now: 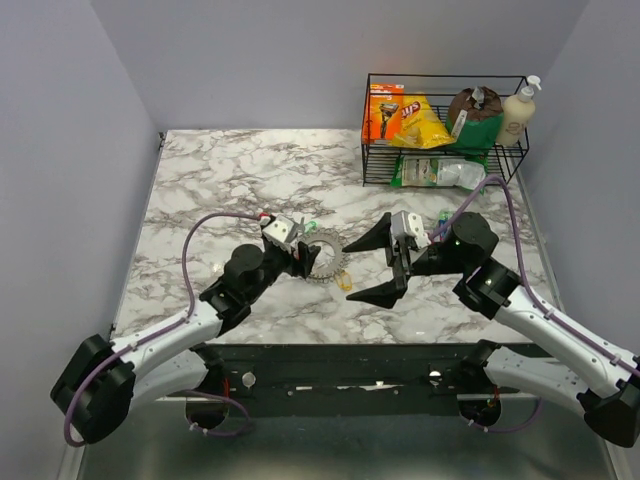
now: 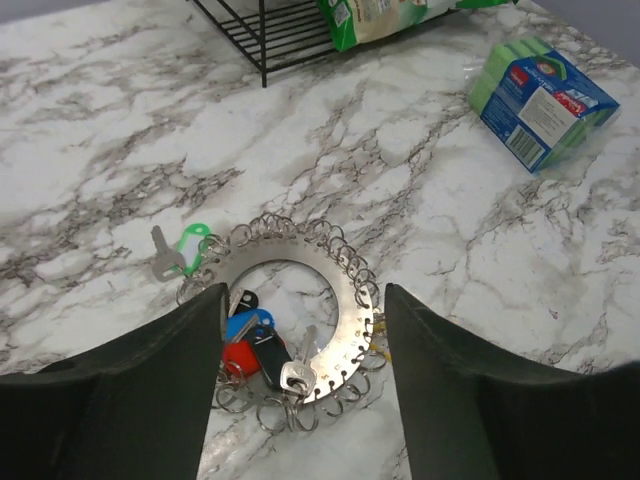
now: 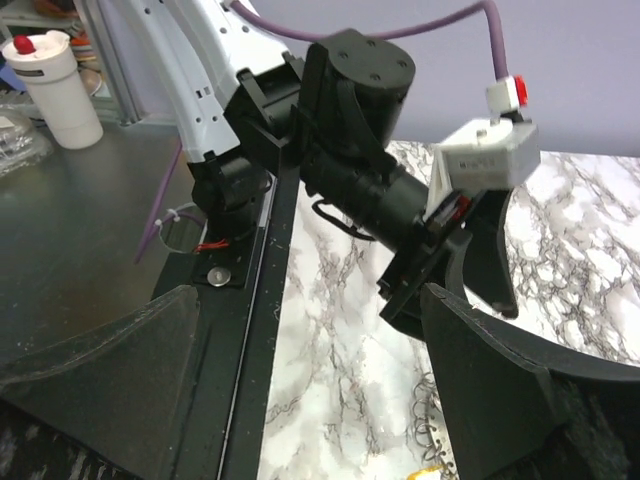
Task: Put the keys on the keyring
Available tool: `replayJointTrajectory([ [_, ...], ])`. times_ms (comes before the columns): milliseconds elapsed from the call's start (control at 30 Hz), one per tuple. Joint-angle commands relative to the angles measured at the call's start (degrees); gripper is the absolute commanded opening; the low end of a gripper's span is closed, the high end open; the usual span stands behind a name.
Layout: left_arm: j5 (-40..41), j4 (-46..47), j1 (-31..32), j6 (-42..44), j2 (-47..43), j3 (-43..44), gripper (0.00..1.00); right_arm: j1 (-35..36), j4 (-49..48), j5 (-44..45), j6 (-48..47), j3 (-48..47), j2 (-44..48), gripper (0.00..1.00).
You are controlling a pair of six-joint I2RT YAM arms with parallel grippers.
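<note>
Keyring lay flat on the marble table, centre-front, between both arms. Left gripper was well above it, fingers spread and pinching nothing. Left finger hid the ring's left edge; the right finger was clear of the small outer loops.

Keys with blue, red and dark heads were bunched inside the ring's hole at its near-left. One silver blade lay across the ring's band. Green key lay outside the ring at its far-left edge; hooked on or not, unclear.

Right gripper had its jaws wide apart and empty, tips pointing at the ring's right side. Yellow piece was just beside its lower tip. Sponge pack and wire basket sat further back, well apart.
</note>
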State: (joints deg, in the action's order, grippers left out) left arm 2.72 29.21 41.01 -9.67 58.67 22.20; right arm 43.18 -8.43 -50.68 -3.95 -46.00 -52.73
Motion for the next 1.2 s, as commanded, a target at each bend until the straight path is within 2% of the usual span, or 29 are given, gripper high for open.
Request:
replayJointTrajectory([
  [0, 2.5, -6.4, 0.4, 1.9, -7.3, 4.1, 0.88, 0.0, -3.5, -1.4, 2.2, 0.7, 1.8, 1.0],
  [67, 2.0, -8.7, 0.4, 2.1, -11.1, 4.9, 0.99, 0.1, -3.9, -1.4, 2.6, 1.0, 2.0, 1.0],
  [367, -2.1, -13.4, 0.4, -2.1, -23.8, 10.4, 0.99, 0.1, -6.0, -2.0, 5.9, 2.1, 4.7, 1.0],
  [467, 1.0, -19.4, 0.4, -7.6, -25.0, 14.8, 0.99, 0.1, -7.0, -1.5, 7.0, 2.9, 6.1, 1.0],
  [633, 4.7, -32.8, 0.4, -13.0, -22.2, 24.2, 0.99, 0.1, -7.7, -0.4, 8.4, 3.5, 7.6, 1.0],
  [700, 5.4, -34.9, 0.4, -15.3, -21.3, 25.8, 0.99, 0.0, -7.8, 1.0, 8.9, 4.0, 8.3, 1.0],
  [967, 10.8, -36.8, 0.4, -16.8, -20.4, 23.2, 0.99, 0.1, -8.1, 9.8, 9.7, 6.3, 9.0, 1.0],
  [1167, 16.0, -35.6, 0.3, -16.3, -20.4, 19.0, 0.99, 0.0, -8.8, 23.1, 12.5, 9.3, 7.5, 1.0],
])
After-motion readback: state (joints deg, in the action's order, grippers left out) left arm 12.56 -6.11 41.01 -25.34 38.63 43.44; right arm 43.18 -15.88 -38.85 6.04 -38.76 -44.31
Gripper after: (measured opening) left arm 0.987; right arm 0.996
